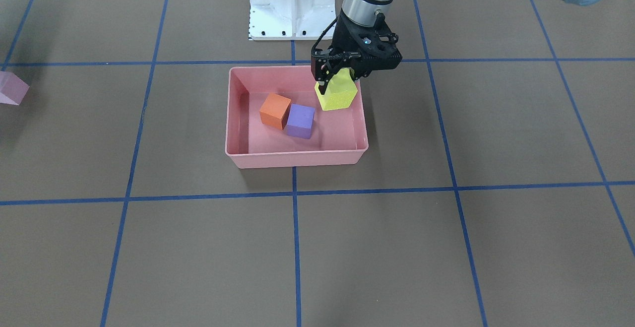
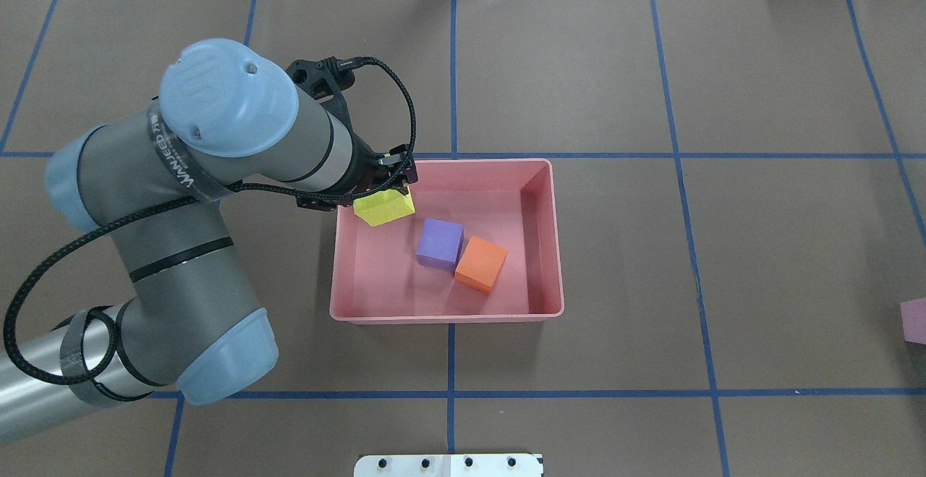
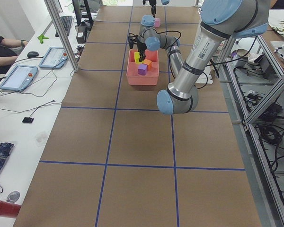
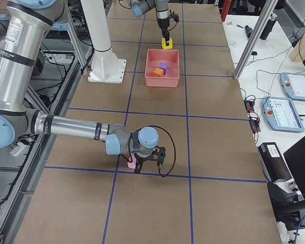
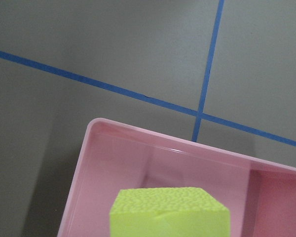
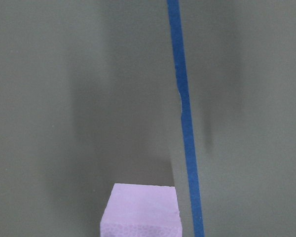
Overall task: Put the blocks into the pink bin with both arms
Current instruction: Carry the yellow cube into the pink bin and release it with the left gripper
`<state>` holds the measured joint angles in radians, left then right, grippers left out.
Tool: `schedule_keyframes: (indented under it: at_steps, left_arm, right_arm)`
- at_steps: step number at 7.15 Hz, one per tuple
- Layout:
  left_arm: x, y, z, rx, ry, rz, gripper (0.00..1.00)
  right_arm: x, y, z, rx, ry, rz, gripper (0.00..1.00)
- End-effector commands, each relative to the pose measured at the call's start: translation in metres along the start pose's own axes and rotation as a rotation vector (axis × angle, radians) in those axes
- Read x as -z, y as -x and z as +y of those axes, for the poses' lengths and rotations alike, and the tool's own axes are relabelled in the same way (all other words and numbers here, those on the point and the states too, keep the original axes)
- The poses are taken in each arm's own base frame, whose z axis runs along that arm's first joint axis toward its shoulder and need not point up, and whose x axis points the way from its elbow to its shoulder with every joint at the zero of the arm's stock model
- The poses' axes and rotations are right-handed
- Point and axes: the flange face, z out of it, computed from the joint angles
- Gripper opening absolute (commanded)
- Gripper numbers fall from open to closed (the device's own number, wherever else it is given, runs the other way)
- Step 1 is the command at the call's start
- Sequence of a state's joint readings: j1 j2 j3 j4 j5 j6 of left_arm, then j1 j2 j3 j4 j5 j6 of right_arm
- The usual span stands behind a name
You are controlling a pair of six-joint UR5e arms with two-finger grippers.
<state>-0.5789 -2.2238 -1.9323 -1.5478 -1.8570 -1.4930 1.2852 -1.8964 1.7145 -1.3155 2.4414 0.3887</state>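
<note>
Obs.: left gripper [image 1: 337,80] pinches the yellow-green cube [image 2: 385,207] btwn its fingers. Cube is tilted and held above the pink bin [image 2: 448,315], at the bin's 10 o'clock corner in the overhead view (the view from the robot's right shows it clear above the rim). Inside the bin: purple cube [image 2: 440,243] approx at ctr, orange cube [image 2: 481,263] at its 4 o'clock, the two touching, both flat on the floor. Pale pink cube [image 2: 913,321] sits outside on the table [image 2: 723,245], well apart from the bin at its 3 o'clock, cut by the frame edge. Right gripper [image 4: 136,163] is down at that cube; spread or closed, cannot tell. Right wrist cam shows only the cube's top beside a blue tape line [image 6: 185,123].
</note>
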Motion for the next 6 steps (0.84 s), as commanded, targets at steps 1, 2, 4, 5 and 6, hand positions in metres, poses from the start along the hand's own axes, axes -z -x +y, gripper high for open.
schedule_keyframes:
  at_steps: [1,2,4,5,6]
  left_arm:
    - [-0.003,0.000,0.004,-0.001,0.000,-0.003,0.00]
    - [-0.002,-0.001,0.005,0.000,0.000,-0.001,0.00]
    - [-0.012,-0.011,0.032,0.010,0.005,0.002,0.00]
    - [-0.012,-0.014,0.035,0.005,-0.006,0.006,0.00]
    - [-0.013,-0.013,0.035,0.005,-0.005,0.002,0.00]
  right_arm:
    - [0.001,0.005,-0.001,0.009,0.004,-0.014,0.99]
    - [0.000,0.007,-0.002,0.014,0.004,-0.014,0.99]
    - [-0.008,0.014,-0.001,0.032,0.028,-0.007,0.99]
    - [-0.013,0.018,0.000,0.045,0.040,-0.004,0.99]
    - [-0.013,0.021,-0.001,0.048,0.041,-0.004,0.99]
